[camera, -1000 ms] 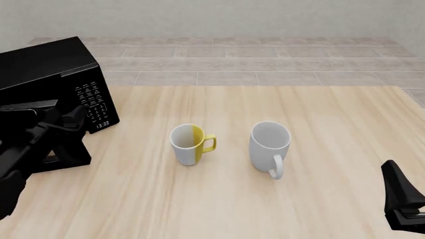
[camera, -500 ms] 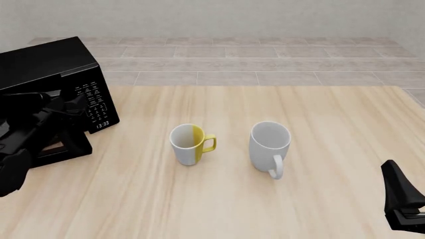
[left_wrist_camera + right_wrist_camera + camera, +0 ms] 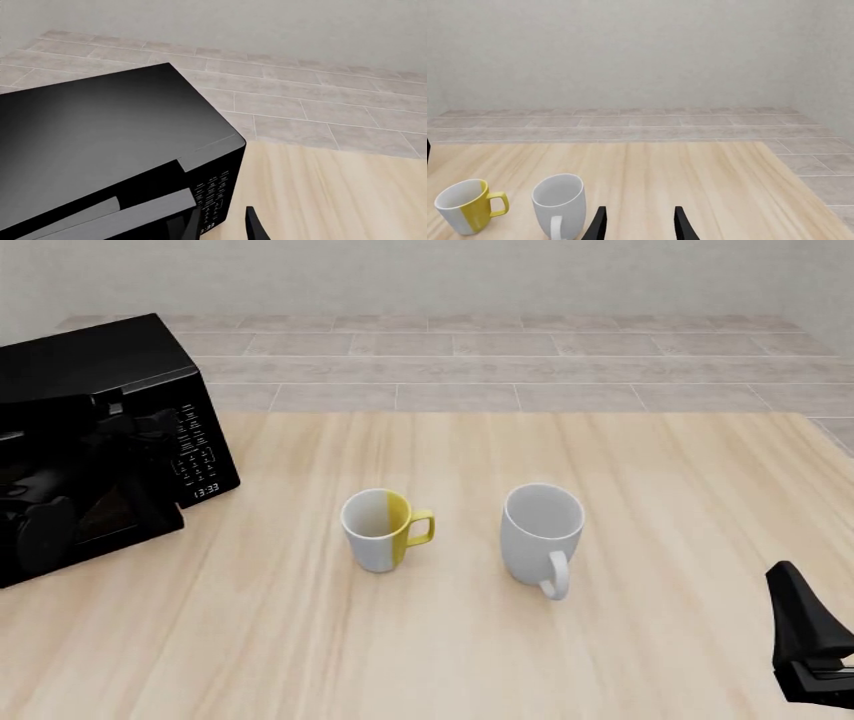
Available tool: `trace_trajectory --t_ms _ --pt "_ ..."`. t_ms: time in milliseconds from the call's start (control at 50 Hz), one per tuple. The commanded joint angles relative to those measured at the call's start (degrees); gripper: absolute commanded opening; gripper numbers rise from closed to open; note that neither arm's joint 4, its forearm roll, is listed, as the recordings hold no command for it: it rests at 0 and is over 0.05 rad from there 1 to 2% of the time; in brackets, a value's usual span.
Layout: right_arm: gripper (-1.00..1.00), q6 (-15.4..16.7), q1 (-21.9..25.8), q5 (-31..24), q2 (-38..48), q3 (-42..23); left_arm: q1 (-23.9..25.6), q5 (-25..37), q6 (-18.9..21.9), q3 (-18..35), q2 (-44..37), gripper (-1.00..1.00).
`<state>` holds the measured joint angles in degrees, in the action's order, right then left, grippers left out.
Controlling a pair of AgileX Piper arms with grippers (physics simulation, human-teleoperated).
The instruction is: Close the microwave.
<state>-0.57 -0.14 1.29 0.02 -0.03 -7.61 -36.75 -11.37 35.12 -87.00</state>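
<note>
The glossy black microwave (image 3: 94, 370) stands at the table's far left, its keypad (image 3: 198, 445) and clock facing right. Its dark glass door (image 3: 80, 500) lies almost flat against the box. In the left wrist view the microwave (image 3: 100, 130) fills the lower left of the frame, and a narrow gap shows along the door's top edge (image 3: 127, 215). My left gripper (image 3: 134, 425) is black against the door front, near the keypad. It is open (image 3: 220, 227), with one fingertip over the door's edge. My right gripper (image 3: 807, 640) is open (image 3: 637, 225) and empty at the near right. The plate inside is hidden.
A white and yellow mug (image 3: 380, 528) and a bigger white mug (image 3: 543, 530) stand mid-table; both also show in the right wrist view, the yellow one (image 3: 464, 205) and the white one (image 3: 560, 202). The table's right edge (image 3: 827, 445) borders tiled floor.
My left arm has moved forward and left against the microwave door, swinging it from partly open to almost flat against the box. The right arm and the mugs have not moved.
</note>
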Motion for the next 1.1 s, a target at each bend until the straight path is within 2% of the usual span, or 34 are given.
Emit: trace_trajectory --t_ms 20,80,160,800,1000,1100 --pt "1.0 -0.14 -0.06 0.23 0.0 0.0 -7.97 3.87 5.64 4.88 -6.74 1.0" --pt "1.0 -0.11 0.04 0.16 0.0 0.0 -7.72 4.26 3.93 6.65 -9.39 1.0" --pt "1.0 -0.14 0.0 0.25 0.0 0.0 -8.42 4.07 4.87 7.4 -10.32 1.0" --pt "1.0 -0.06 -0.05 0.38 0.0 -0.02 -10.07 7.73 3.81 13.75 -15.56 1.0" --pt "1.0 0.13 -0.11 0.27 0.0 -0.01 -9.55 5.85 4.5 11.64 -15.11 1.0" --pt "1.0 0.17 -0.09 0.21 0.0 -0.01 -8.01 2.0 6.38 4.72 -10.18 1.0"
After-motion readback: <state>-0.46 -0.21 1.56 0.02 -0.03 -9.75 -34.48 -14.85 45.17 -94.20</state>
